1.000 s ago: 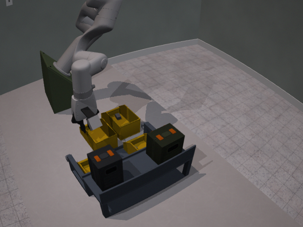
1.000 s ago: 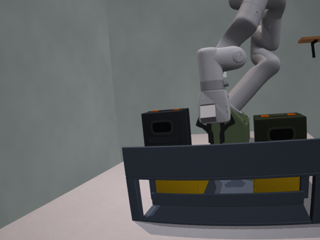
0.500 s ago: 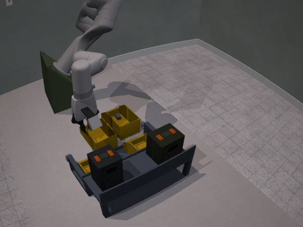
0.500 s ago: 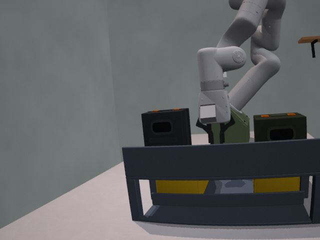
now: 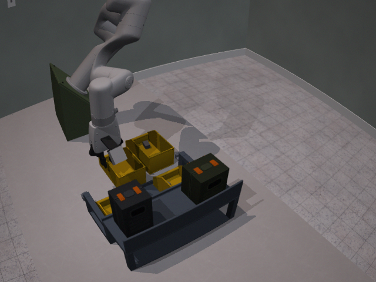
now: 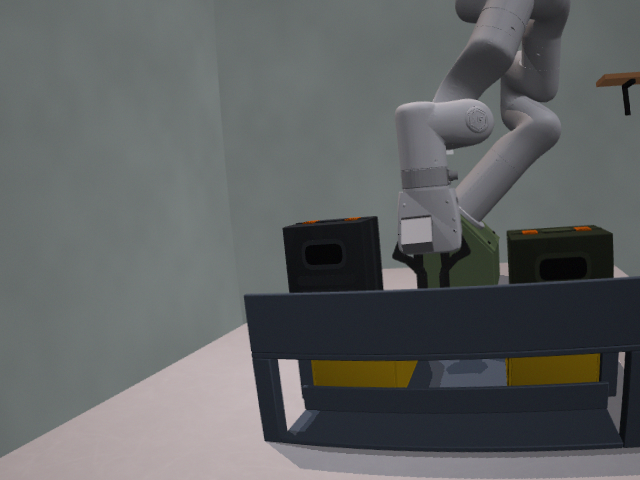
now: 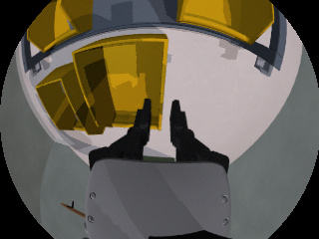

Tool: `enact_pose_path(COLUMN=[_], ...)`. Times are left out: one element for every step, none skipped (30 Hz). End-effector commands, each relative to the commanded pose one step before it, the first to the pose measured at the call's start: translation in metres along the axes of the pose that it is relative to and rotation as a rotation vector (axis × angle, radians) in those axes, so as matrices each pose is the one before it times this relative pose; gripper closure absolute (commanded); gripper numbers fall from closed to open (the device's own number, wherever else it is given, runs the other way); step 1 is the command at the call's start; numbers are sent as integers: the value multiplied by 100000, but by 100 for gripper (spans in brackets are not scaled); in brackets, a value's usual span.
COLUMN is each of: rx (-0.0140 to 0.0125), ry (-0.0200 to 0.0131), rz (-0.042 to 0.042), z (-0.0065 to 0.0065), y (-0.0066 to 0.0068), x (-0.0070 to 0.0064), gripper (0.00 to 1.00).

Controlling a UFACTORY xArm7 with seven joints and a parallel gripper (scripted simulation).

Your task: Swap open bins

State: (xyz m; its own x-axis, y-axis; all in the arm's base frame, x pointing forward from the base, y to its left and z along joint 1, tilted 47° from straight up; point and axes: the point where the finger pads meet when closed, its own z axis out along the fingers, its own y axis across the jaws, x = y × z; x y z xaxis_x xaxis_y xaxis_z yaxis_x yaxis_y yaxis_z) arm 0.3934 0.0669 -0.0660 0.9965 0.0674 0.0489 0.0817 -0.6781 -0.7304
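My gripper [image 5: 101, 157], fingers partly spread and holding nothing, hangs over the rear wall of the empty bin [image 5: 124, 172] at centre-left on the table [image 5: 273, 242], while right of it the second bin [image 5: 150, 150] holds a dark part [image 5: 146, 144].

Table [image 5: 273, 242]: bore the shelf [image 5: 182, 221] and two bins.
Empty bin [image 5: 123, 171]: stood left of the part bin [image 5: 150, 150].
Cases [image 5: 130, 206]: sat atop the shelf.
Gripper [image 7: 159, 110]: hung over the empty bin's wall.
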Motion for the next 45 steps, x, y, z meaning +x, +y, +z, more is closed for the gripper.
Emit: enact_pose_path(rx=[-243, 1, 0, -1, 1, 0, -1, 0, 0, 0, 0, 0, 0, 1, 0, 0, -1, 1, 0, 0, 0, 0, 0, 0, 0, 0, 0, 0, 0, 0, 0, 0, 0, 0, 0, 0, 0, 0, 0, 0, 0, 0, 0, 0, 0], ry=[321, 1, 0, -1, 1, 0, -1, 0, 0, 0, 0, 0, 0, 1, 0, 0, -1, 1, 0, 0, 0, 0, 0, 0, 0, 0, 0, 0, 0, 0, 0, 0, 0, 0, 0, 0, 0, 0, 0, 0, 0, 0, 0, 0, 0], rz=[48, -1, 0, 1, -1, 0, 1, 0, 0, 0, 0, 0, 0, -1, 0, 0, 1, -1, 0, 0, 0, 0, 0, 0, 0, 0, 0, 0, 0, 0, 0, 0, 0, 0, 0, 0, 0, 0, 0, 0, 0, 0, 0, 0, 0], z=[580, 154, 155, 154, 153, 151, 148, 145, 0, 0, 140, 134, 128, 121, 113, 104, 96, 85, 76, 67, 57, 48, 39, 31, 23, 0, 0, 16, 10, 5, 2, 0, 0, 0, 0, 0, 0, 0, 0, 0, 0, 0, 0, 0, 0], y=[119, 0, 0, 0, 0, 0, 0, 0, 0, 0, 0, 0, 0, 0, 0, 0, 0, 0, 0, 0, 0, 0, 0, 0, 0, 0, 0, 0, 0, 0, 0, 0, 0, 0, 0, 0, 0, 0, 0, 0, 0, 0, 0, 0, 0], x=[117, 1, 0, -1, 1, 0, -1, 0, 0, 0, 0, 0, 0, 1, 0, 0, -1, 1, 0, 0, 0, 0, 0, 0, 0, 0, 0, 0, 0, 0, 0, 0, 0, 0, 0, 0, 0, 0, 0, 0, 0, 0, 0, 0, 0], gripper=[74, 74, 74, 74, 74, 74, 74, 74, 74, 74, 74, 74, 74, 74, 74, 74, 74, 74, 74, 74, 74, 74, 74, 74, 74, 74, 74, 74, 74, 74, 74, 74, 74, 74, 74, 74, 74, 74, 74, 74, 74, 100, 100, 100, 100])
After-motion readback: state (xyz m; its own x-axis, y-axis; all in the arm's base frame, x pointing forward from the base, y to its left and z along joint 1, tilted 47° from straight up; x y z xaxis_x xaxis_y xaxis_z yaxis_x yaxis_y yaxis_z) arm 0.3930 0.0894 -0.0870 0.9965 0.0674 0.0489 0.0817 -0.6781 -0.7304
